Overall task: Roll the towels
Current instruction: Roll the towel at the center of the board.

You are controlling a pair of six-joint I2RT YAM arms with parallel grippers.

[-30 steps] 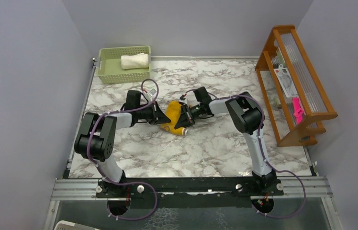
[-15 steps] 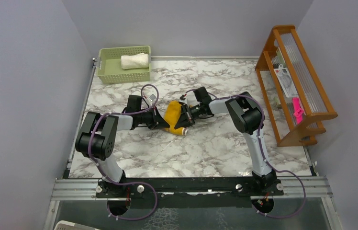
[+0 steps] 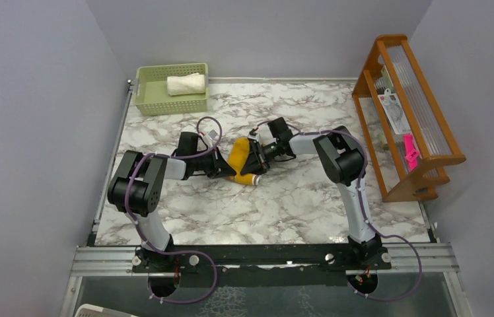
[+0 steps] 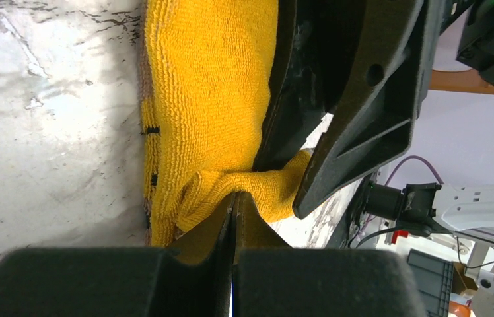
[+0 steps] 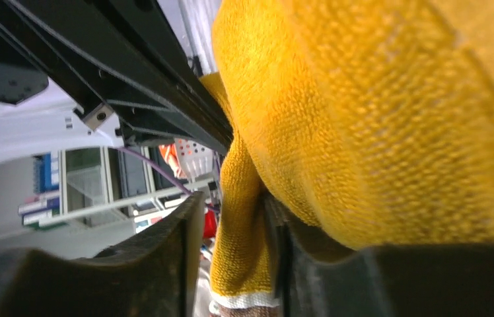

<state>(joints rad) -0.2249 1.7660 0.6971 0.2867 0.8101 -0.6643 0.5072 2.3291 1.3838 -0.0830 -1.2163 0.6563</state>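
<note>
Yellow towel (image 3: 241,160): it lay bunched up and partly rolled in the middle of the desk (image 3: 284,205). It sat between the two pincers and touched both.
Left pincer (image 4: 234,198): it was closed tight, with a small fold of the yellow towel pinched between its fingers. It reached the towel from the left side, low to the desk.
Right pincer (image 5: 234,198): its fingers stood a little apart. A hanging strip of the yellow towel was between them. The strip touched one finger, and a thin gap showed at the other. The fat part of the towel bulged just above this pincer.
White towel (image 3: 185,84): it was rolled up and lay inside the basket (image 3: 165,105), well apart from the yellow towel.
Basket: it was pale green and sat at the far left corner of the desk.
Desk: it had a white top with grey marble lines.
Rack (image 3: 366,76): it was wooden and stood at the right edge of the desk, with a pink thing inside.
</note>
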